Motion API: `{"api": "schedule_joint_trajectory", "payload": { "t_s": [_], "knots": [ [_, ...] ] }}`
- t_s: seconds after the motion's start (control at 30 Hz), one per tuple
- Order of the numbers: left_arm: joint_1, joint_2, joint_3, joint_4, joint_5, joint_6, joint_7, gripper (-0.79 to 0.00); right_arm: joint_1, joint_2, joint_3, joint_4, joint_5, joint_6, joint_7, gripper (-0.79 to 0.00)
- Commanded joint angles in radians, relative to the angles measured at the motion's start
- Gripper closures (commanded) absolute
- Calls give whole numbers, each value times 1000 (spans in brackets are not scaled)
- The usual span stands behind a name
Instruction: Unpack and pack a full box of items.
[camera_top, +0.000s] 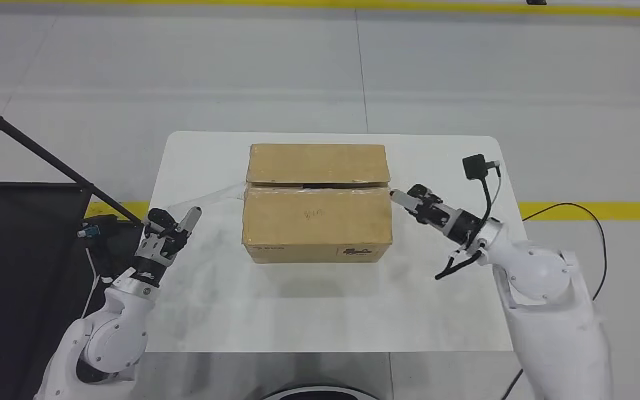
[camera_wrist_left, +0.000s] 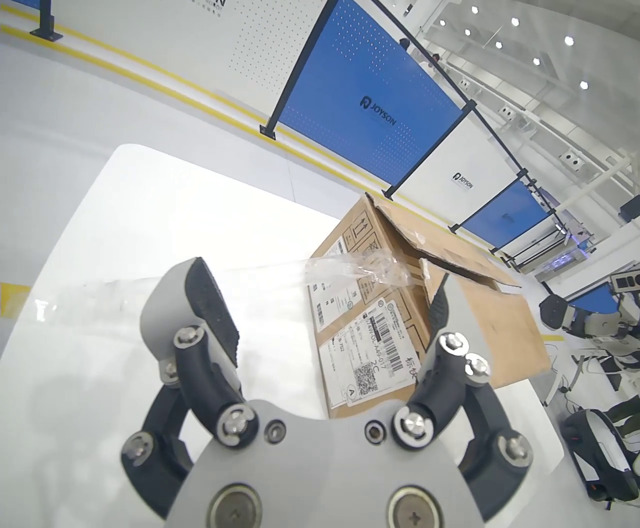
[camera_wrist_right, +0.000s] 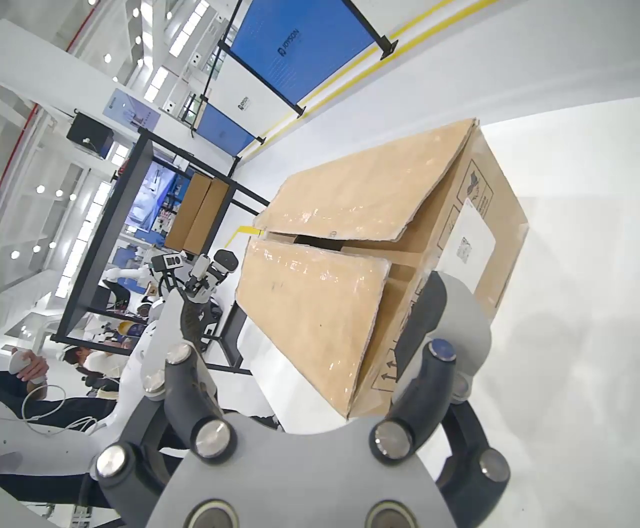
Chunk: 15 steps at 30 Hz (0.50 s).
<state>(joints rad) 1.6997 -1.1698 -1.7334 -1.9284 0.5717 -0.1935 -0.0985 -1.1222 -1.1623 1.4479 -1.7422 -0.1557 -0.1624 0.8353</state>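
Box, brown cardboard, 2 flaps nearly shut.

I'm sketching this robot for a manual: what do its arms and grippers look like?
The left arm and right arm have rounded white shells. The left gripper and right gripper share a silver base plate, black linkages with screws, and grey fingers with black ribbed pads. A black cable loops beside the right arm, whose wrist carries a small black module.
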Motion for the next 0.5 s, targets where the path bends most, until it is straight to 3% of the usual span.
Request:
{"api": "schedule_joint_trajectory", "payload": {
  "t_s": [0.0,0.47],
  "knots": [
    [0,0,0,0,0,0,0,-785,22,-1,-17,26,10,-2,8,-785],
    [-3,-1,3,9,-9,-13,3,-785,125,-5,-86,179,146,-34,53,-785]
  ]
}}
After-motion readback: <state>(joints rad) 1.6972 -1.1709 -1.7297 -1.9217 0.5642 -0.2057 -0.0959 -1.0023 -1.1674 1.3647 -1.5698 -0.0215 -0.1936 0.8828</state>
